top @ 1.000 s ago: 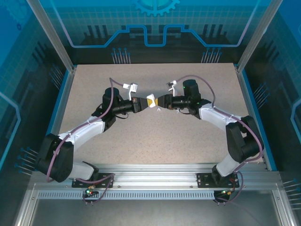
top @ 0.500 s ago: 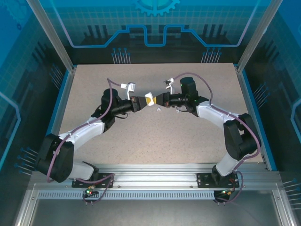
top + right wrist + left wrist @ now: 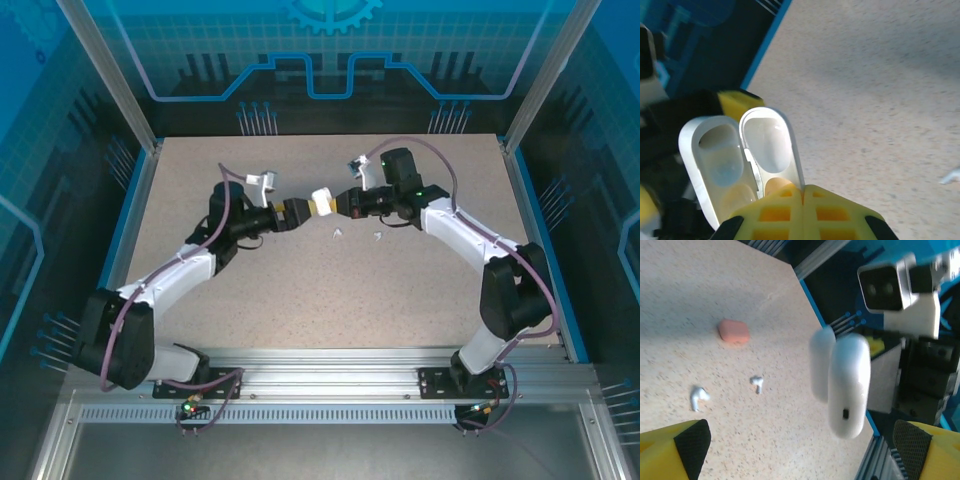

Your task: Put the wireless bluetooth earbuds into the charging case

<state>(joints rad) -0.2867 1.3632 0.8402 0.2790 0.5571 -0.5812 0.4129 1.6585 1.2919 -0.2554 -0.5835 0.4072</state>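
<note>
Closest to you, a white earbud (image 3: 338, 234) and a second white earbud (image 3: 378, 236) lie loose on the speckled, matte beige surface (image 3: 300, 300). Both are tiny, glossy and stemmed, and neither is seated yet.

Just beyond them the case has changed hands. A second ago your left hand (image 3: 296, 211) was clamped on the charging case (image 3: 321, 201) while the right was partly parted. Now the left has sprung fully wide and holds nothing. Its yellow pads (image 3: 675, 450), faced with dark mesh, stand well apart on either side of the case without touching it.

Your right hand (image 3: 802, 212) has closed tight and now carries the case alone, in the air above the surface. Its waffle-gridded yellow fingers pinch the end of one half.

The case is a smooth, hard white pebble, hinged open like a clam. Both moulded wells look empty, and there is a small dark mark on the outer shell.

I read this as a completed handover. The case is open and supported, and your left hand is free to fetch an earbud. Treat the pinch near the rim as a thin hold on slick plastic, since the case may pivot if pushed.

Farther off in the left wrist view sits a rounded salmon-pink case (image 3: 733, 332), which appears closed.
</note>
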